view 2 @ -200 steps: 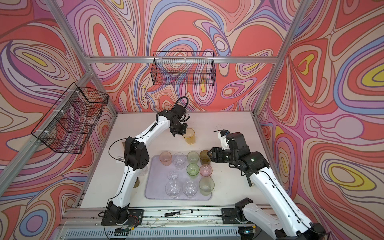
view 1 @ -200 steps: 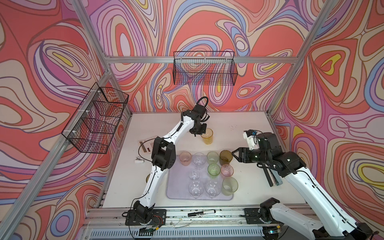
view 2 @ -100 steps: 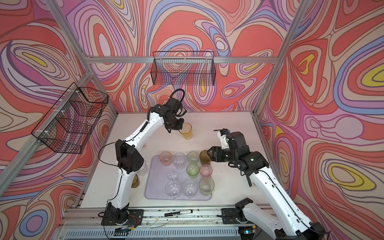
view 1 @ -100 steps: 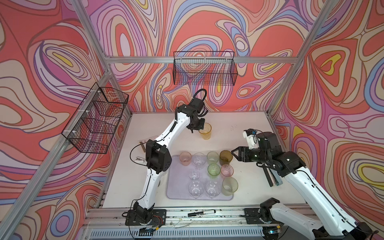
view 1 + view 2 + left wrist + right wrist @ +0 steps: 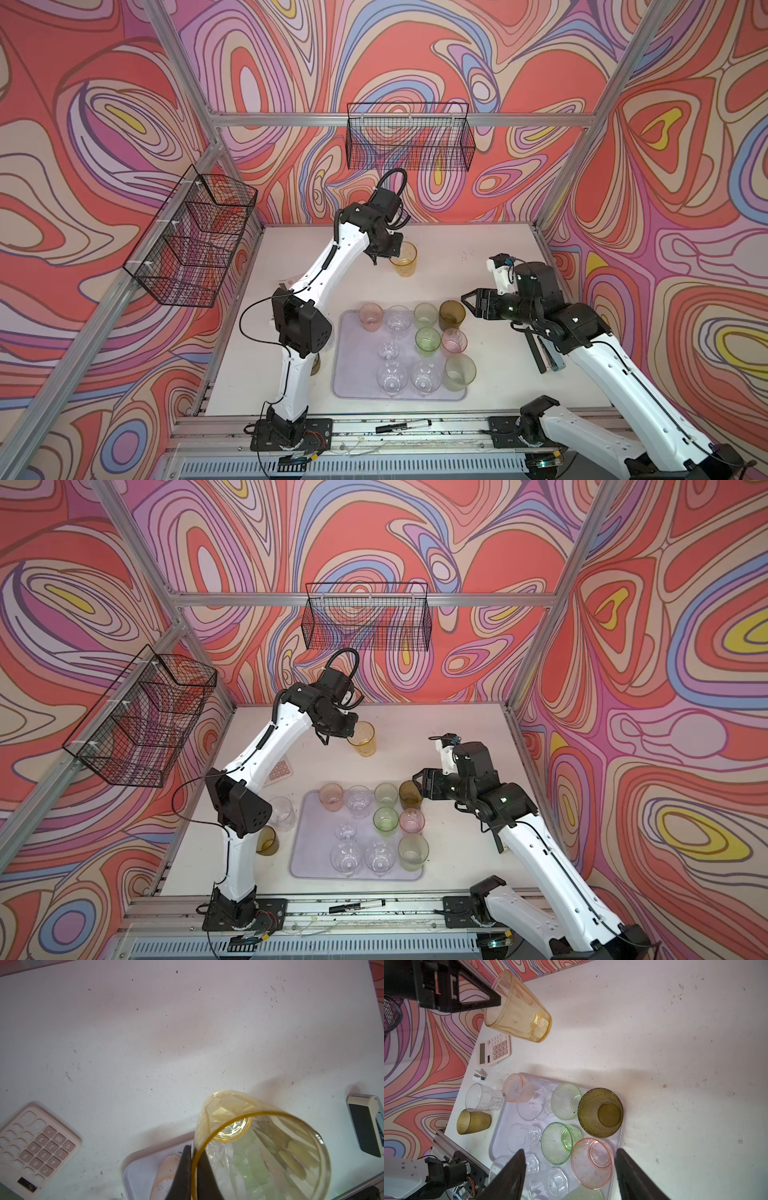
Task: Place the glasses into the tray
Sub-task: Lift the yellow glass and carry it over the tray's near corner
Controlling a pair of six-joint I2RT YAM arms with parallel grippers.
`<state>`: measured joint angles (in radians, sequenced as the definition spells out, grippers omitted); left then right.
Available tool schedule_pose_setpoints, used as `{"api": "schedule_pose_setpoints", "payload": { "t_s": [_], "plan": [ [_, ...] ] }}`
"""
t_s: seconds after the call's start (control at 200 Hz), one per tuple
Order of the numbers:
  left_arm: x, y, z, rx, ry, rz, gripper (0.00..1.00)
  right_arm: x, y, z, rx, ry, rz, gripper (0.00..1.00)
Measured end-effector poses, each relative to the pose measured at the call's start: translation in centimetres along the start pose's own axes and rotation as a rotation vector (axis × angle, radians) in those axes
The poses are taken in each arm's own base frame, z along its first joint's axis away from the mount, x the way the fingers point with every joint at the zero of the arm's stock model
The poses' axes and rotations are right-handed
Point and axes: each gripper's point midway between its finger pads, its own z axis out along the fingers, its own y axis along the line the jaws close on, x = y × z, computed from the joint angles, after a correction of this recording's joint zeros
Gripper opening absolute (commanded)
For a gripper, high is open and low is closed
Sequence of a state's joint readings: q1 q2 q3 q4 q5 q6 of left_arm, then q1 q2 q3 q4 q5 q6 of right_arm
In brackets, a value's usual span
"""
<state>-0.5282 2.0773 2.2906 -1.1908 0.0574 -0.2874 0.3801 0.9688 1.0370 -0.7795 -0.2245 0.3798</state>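
Observation:
My left gripper (image 5: 388, 259) (image 5: 347, 739) (image 5: 192, 1151) is shut on the rim of an amber-yellow glass (image 5: 404, 259) (image 5: 363, 739) (image 5: 259, 1147) (image 5: 519, 1007). It holds the glass tilted above the back of the table. The lavender tray (image 5: 353, 374) (image 5: 307, 850) (image 5: 502, 1126) at the front middle carries several glasses: clear, pink, green and an olive-brown one (image 5: 452, 316) at its back right corner. My right gripper (image 5: 465, 301) (image 5: 417, 781) (image 5: 569, 1153) stands open and empty just right of that corner. A clear glass (image 5: 282, 812) and an olive-brown glass (image 5: 267, 840) stand left of the tray.
A pink calculator (image 5: 278, 771) (image 5: 35, 1147) (image 5: 495, 1050) lies left of the tray's back. A small white sharpener (image 5: 480, 1075) sits near it. A white handheld device (image 5: 365, 1124) lies on the table. Black wire baskets (image 5: 409, 137) (image 5: 191, 245) hang on the walls, and a marker (image 5: 403, 427) rests on the front rail.
My left arm has risen and swung slightly towards the back left, carrying the amber-yellow glass with it. The right arm has not moved.

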Motion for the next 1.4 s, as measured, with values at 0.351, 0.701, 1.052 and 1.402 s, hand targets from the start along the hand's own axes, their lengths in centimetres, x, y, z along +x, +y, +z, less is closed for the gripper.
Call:
{"api": "schedule_pose_setpoints", "payload": {
  "t_s": [0.351, 0.701, 1.052, 1.402],
  "plan": [
    [3.0, 1.6, -2.1, -0.046, 0.054, 0.001, 0.00, 0.2, -0.1, 0.1, -0.002, -0.003, -0.001, 0.70],
    [5.2, 2.6, -5.4, -0.064, 0.039, 0.009, 0.00, 0.0, 0.0, 0.2, -0.004, -0.009, -0.003, 0.70],
    [7.7, 3.8, -8.5, -0.086, 0.027, 0.018, 0.00, -0.1, 0.0, 0.3, -0.005, -0.010, -0.004, 0.71],
    [11.1, 5.2, -9.6, -0.121, 0.068, 0.014, 0.00, -0.1, 0.0, 0.4, -0.005, -0.010, -0.004, 0.70]
  ]
}}
